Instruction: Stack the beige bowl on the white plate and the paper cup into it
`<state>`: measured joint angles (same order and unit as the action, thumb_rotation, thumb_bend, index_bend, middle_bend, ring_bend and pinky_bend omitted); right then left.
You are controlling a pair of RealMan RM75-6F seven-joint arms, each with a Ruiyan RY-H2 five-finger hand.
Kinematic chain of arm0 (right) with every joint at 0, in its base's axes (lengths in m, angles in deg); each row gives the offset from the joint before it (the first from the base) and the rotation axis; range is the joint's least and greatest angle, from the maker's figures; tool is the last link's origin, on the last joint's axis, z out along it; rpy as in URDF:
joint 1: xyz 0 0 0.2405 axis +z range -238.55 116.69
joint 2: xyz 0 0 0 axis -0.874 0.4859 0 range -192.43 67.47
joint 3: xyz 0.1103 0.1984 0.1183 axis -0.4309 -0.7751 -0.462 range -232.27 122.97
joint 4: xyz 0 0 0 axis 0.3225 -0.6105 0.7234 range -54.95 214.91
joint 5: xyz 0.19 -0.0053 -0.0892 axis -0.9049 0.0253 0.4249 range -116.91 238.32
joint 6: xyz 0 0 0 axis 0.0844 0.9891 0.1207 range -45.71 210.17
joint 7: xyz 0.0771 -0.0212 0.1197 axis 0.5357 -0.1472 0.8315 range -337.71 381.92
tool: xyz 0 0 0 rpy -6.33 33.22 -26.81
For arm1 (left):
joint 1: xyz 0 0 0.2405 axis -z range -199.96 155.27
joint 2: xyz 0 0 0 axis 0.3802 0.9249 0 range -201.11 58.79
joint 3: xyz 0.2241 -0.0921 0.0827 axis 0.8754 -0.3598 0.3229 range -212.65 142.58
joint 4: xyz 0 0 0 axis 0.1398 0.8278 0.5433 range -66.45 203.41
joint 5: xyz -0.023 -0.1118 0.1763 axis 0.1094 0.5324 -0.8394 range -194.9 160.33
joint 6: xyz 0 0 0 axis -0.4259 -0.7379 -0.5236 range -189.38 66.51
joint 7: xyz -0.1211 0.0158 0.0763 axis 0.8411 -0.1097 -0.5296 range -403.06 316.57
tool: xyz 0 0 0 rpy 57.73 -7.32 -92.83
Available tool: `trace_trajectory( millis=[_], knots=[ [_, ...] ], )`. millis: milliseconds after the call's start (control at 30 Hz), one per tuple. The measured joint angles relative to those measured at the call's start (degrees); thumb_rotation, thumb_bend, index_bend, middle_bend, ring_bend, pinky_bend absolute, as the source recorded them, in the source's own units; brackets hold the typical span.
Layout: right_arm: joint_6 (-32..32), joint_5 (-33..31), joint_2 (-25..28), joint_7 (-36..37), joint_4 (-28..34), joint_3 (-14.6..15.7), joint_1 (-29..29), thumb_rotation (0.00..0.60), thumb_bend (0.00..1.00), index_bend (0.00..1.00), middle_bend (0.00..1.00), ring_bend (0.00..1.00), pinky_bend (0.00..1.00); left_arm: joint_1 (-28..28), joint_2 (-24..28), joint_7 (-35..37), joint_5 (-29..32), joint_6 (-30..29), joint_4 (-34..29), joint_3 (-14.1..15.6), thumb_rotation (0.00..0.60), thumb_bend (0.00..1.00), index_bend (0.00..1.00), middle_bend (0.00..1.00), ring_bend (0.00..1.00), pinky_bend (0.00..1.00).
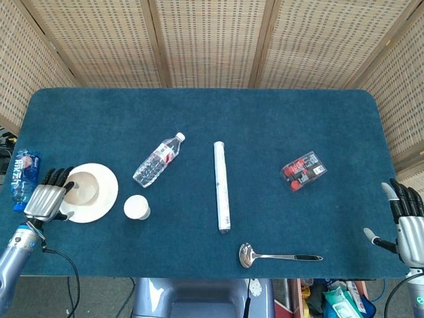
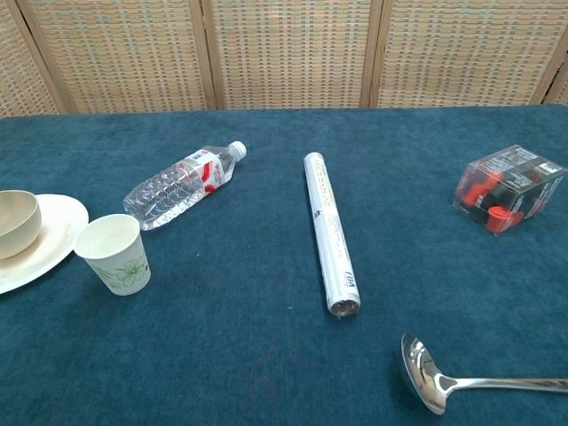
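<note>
The beige bowl (image 1: pixel 84 187) (image 2: pixel 14 222) sits upright on the white plate (image 1: pixel 106 199) (image 2: pixel 55 232) at the table's left. My left hand (image 1: pixel 45 200) is at the bowl's left side with its thumb clear of the rim; the fingers reach along the far-left edge. The chest view does not show this hand. The paper cup (image 1: pixel 137 207) (image 2: pixel 114 254) stands upright and empty just right of the plate, apart from it. My right hand (image 1: pixel 409 225) hangs off the table's right edge, fingers spread, holding nothing.
A clear water bottle (image 1: pixel 158 160) lies behind the cup. A long white roll (image 1: pixel 222 185) lies mid-table, a steel ladle (image 1: pixel 278 256) near the front edge, a red-and-clear pack (image 1: pixel 303 170) at the right. A blue-labelled bottle (image 1: pixel 23 175) lies at the table's left edge.
</note>
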<state>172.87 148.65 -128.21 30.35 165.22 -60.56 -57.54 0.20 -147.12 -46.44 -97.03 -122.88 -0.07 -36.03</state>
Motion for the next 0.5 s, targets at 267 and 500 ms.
trace_trajectory(
  millis=[267, 500],
  knots=[
    [-0.12, 0.01, 0.0, -0.07, 0.07, 0.04, 0.05, 0.6, 0.14, 0.01, 0.0, 0.0, 0.0, -0.94, 4.22, 6.01, -3.04, -5.62, -7.18, -0.82, 0.6, 0.15, 0.34, 0.0, 0.0, 0.0],
    [0.04, 0.06, 0.07, -0.07, 0.19, 0.08, -0.03, 0.6, 0.14, 0.01, 0.0, 0.0, 0.0, -1.2, 8.75, 3.19, -9.03, -10.9, -16.92, -0.75, 0.6, 0.17, 0.41, 0.0, 0.0, 0.0]
  ],
)
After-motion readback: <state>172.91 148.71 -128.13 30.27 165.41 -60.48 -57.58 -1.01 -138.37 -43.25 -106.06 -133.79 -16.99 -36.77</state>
